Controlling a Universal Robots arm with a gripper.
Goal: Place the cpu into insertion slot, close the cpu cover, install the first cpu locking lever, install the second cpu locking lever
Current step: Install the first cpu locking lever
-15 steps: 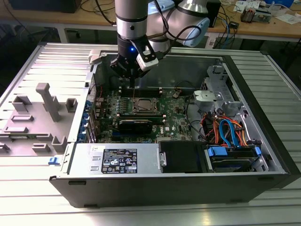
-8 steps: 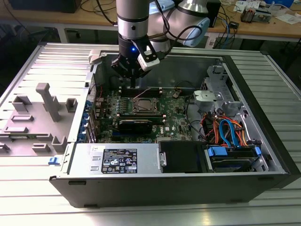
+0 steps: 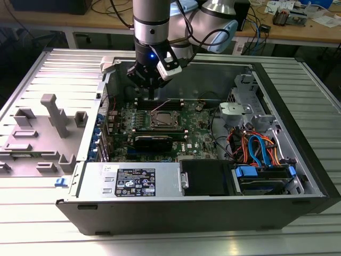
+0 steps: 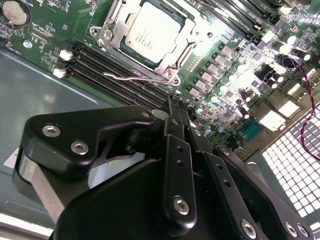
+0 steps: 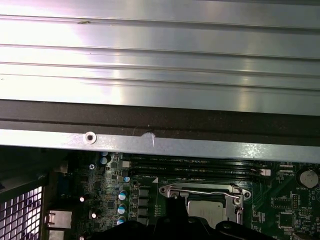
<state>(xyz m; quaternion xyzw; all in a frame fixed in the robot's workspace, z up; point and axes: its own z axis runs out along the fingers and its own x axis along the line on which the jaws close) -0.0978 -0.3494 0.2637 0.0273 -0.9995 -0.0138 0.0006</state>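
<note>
**CPU seated, cover down; gripper poised over the memory slots**

The cpu (image 4: 152, 32) lies flat in the insertion slot (image 4: 172, 74), metal top upward. It is near-square, and its edges run parallel with the slot's frame and the neighbouring memory slots (image 4: 100, 67).

The cpu cover (image 4: 186, 46) is down over the chip, whose top shows through the cover's window.

A wire locking lever (image 4: 135, 78) stands raised from the slot's corner nearest the memory slots, its long axis at an angle to them. It is not hooked under its catch.

In the exterior view, the slot sits mid-way across the green motherboard (image 4: 50, 30) inside the open computer case (image 3: 213, 213), which rests on a ribbed metal table (image 3: 319, 96).

The gripper (image 4: 176, 102) hangs above the memory slots, just beside the lever and apart from it. Its fingers (image 4: 179, 165) are drawn together to a narrow point, with nothing between them.
</note>
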